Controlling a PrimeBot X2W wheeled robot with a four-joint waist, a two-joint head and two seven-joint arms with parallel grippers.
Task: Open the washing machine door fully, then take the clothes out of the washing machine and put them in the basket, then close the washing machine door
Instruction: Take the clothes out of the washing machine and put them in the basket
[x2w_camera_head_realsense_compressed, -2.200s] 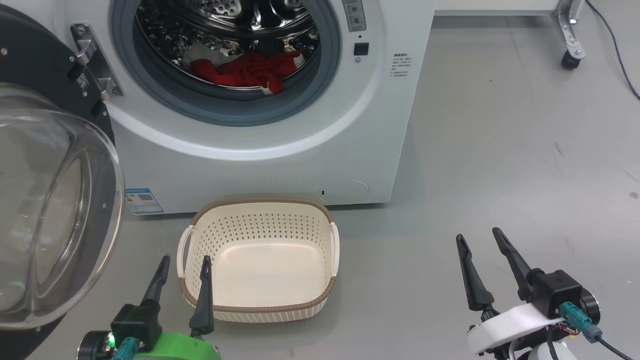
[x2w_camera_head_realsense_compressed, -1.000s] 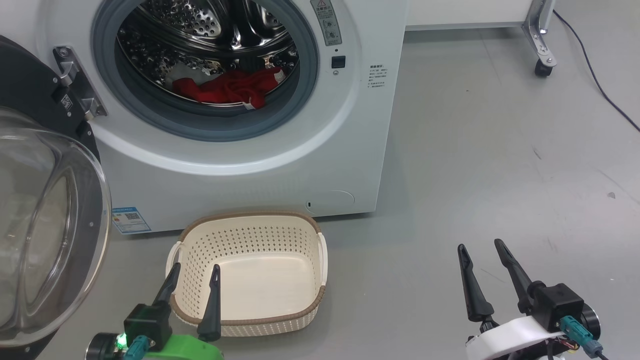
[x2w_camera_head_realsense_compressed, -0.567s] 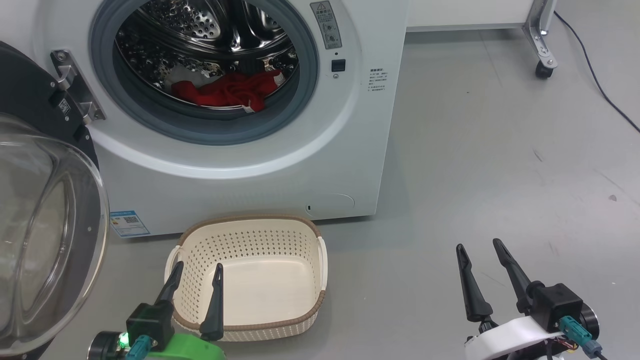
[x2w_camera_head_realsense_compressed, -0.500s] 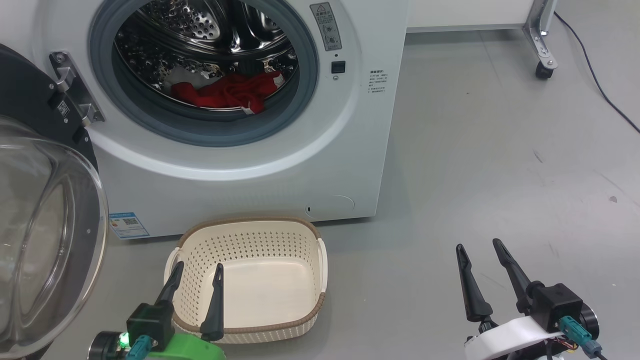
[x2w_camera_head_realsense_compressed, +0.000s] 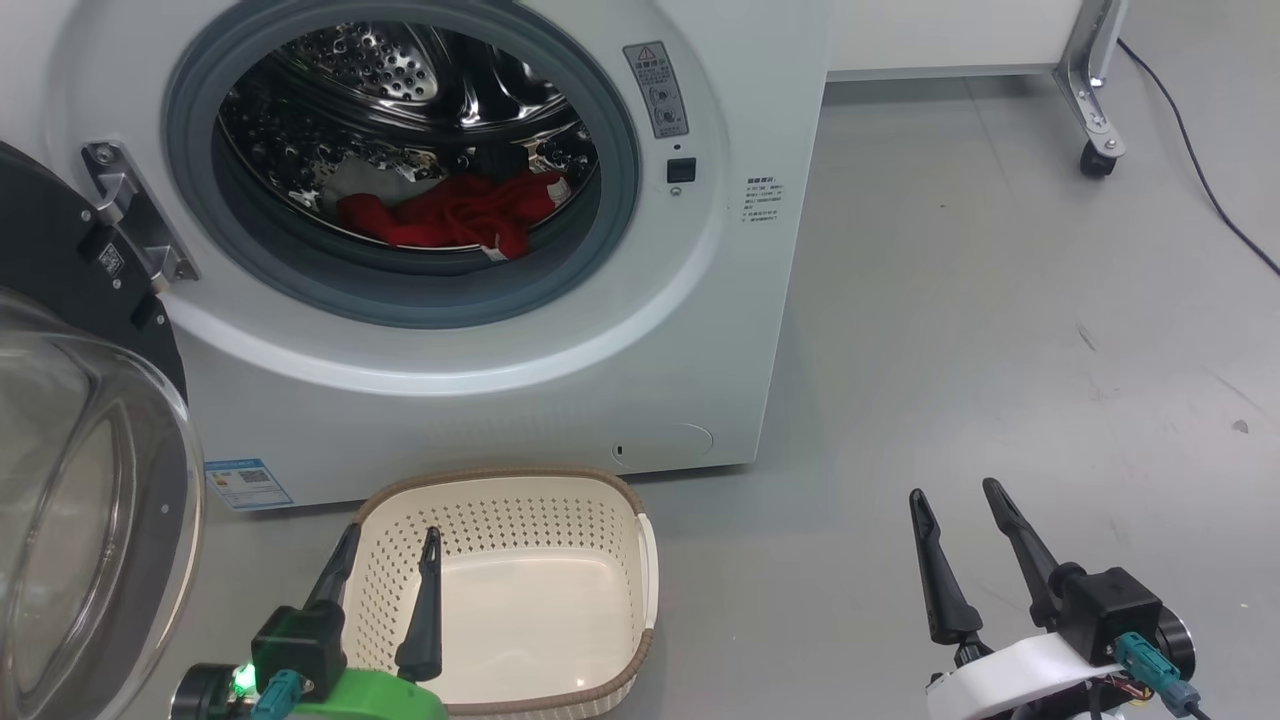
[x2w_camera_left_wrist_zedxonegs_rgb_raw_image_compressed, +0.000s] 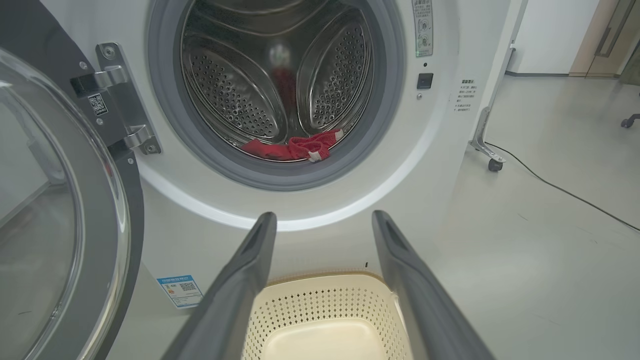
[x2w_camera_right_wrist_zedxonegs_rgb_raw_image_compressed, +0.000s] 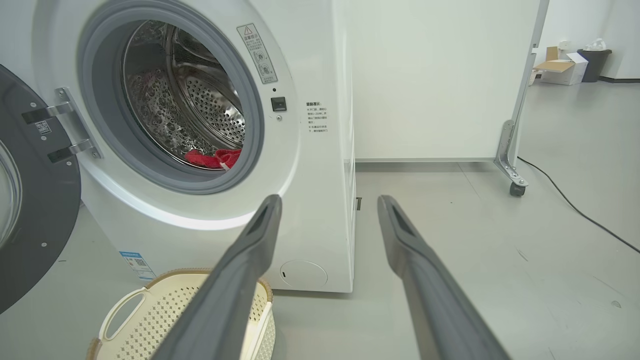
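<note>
- Lying low in the shiny perforated steel drum (x2w_camera_head_realsense_compressed: 375, 62), the bright red soft fabric clothes (x2w_camera_head_realsense_compressed: 450, 215) look light and limp; pinch a raised fold.
- Left gripper (x2w_camera_head_realsense_compressed: 391, 532) and right gripper (x2w_camera_head_realsense_compressed: 952, 490) both spread, empty.

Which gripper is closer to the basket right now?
Left. The left gripper sits at the near left corner of the basket, its open fingers reaching over the rim. The right gripper, also open, is well off to the basket's right, above bare floor.
</note>
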